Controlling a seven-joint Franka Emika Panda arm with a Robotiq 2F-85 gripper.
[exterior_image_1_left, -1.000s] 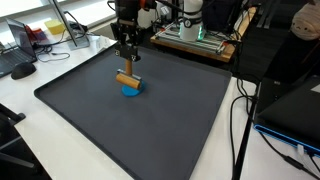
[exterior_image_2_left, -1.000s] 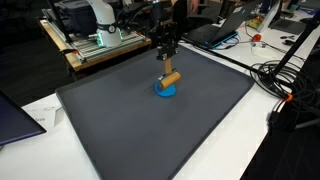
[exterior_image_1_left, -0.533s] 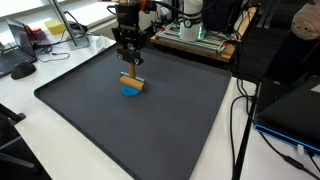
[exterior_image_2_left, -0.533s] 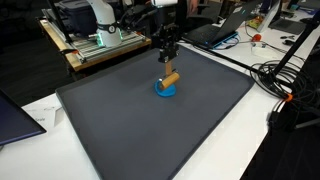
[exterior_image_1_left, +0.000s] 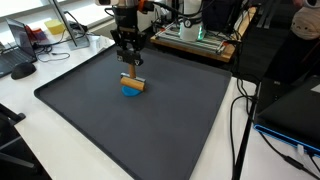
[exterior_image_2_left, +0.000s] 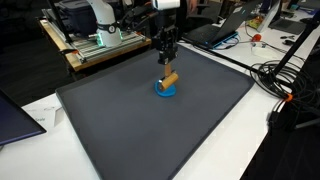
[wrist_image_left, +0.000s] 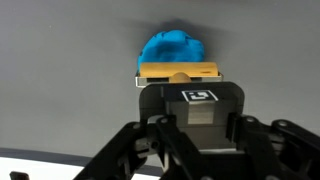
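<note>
While the arm is hanging over the far half of the dark mat (exterior_image_1_left: 150, 130), the gripper (exterior_image_1_left: 131, 69) is pointing straight down. Its jaws are drawn in and pinching the wooden roller (exterior_image_1_left: 132, 82) by its handle.

- **Wooden roller:** it is lying crosswise under the fingers. Its underside is either touching the blue piece (exterior_image_1_left: 131, 92) or hanging just above it; which of the two cannot be told.
- **Blue piece:** rounded, it is resting flat on the mat directly beneath the roller. In the wrist view it is showing past the roller's far edge.
- **Surroundings:** a white table (exterior_image_1_left: 60, 62) is bearing the mat. Black cables (exterior_image_2_left: 275, 78) are trailing beside it. A wooden stand (exterior_image_2_left: 95, 45) with equipment is standing behind.
</note>
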